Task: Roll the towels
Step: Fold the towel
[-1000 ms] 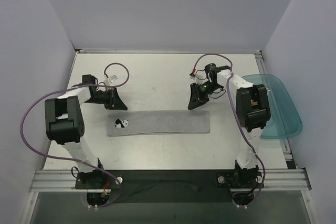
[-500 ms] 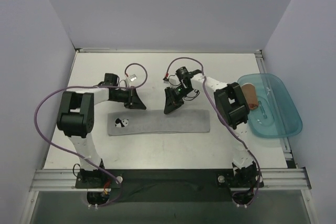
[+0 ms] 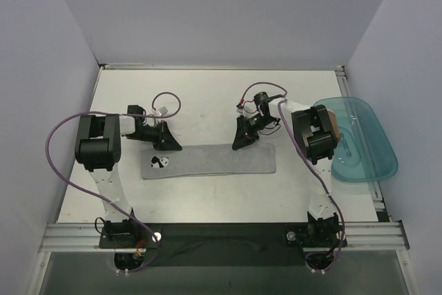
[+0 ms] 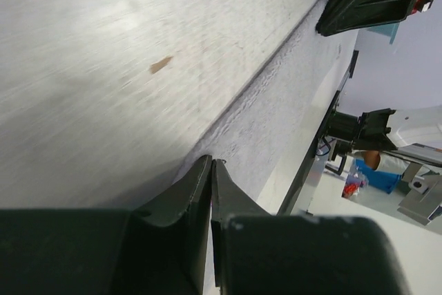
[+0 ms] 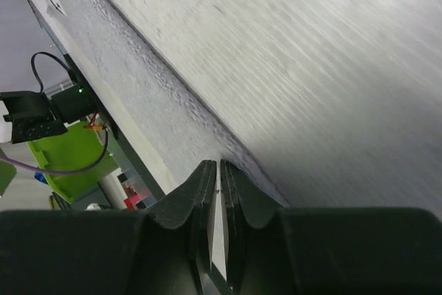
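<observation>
The light grey towel (image 3: pixel 214 160) lies flat and unrolled along the middle of the table, with a small white and black label (image 3: pixel 159 162) near its left end. My left gripper (image 3: pixel 170 145) is shut and empty, its tips at the towel's far edge near the left end. My right gripper (image 3: pixel 240 144) is shut and empty at the far edge, right of the middle. The left wrist view shows the shut tips (image 4: pixel 210 161) over the towel's edge (image 4: pixel 276 115). The right wrist view shows the same (image 5: pixel 218 164) over grey cloth (image 5: pixel 138 81). The rust-brown towel (image 3: pixel 333 126) lies in the tray, partly hidden by my right arm.
The translucent teal tray (image 3: pixel 373 157) sits at the table's right edge, beside my right arm. Purple cables loop off both arms. Grey walls enclose the table on the left, back and right. A metal rail runs along the near edge.
Both grippers swung in toward the middle, then moved apart again. They now sit lower, at the grey towel's far edge. The towel has not moved.
</observation>
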`<move>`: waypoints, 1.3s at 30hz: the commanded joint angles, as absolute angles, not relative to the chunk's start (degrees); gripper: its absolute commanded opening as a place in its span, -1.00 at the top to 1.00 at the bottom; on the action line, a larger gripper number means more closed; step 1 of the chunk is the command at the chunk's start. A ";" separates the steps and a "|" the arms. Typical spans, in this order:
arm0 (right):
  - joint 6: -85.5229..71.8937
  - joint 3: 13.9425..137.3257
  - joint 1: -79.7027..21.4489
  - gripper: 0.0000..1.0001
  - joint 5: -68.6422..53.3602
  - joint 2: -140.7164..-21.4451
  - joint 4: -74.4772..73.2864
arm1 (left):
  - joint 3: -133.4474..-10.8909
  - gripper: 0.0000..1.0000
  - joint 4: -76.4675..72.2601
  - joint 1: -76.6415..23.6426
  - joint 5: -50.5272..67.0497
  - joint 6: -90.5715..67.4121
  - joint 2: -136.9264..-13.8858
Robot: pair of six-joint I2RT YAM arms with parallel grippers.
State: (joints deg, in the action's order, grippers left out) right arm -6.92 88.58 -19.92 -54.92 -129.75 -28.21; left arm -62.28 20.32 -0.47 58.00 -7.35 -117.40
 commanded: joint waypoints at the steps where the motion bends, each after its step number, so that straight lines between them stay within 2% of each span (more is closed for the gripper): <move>1: -2.03 85.18 -17.23 0.78 -51.59 -126.39 -30.85 | -62.05 0.72 24.96 3.60 52.91 0.69 -118.21; 21: 11.25 83.41 -1.85 0.81 -43.86 -122.70 -42.45 | -63.81 0.72 29.62 8.44 50.71 5.80 -117.69; 29: 7.38 88.41 -3.60 0.83 -37.02 -123.49 -41.75 | -64.33 0.70 30.06 8.70 52.03 5.97 -115.58; 32: 6.94 90.08 -3.87 0.82 -36.30 -123.14 -42.01 | -65.12 0.64 33.29 9.40 54.13 7.98 -113.30; 39: 6.94 87.19 -5.80 0.79 -36.65 -114.89 -42.45 | -64.51 0.55 37.97 11.16 54.94 11.07 -105.92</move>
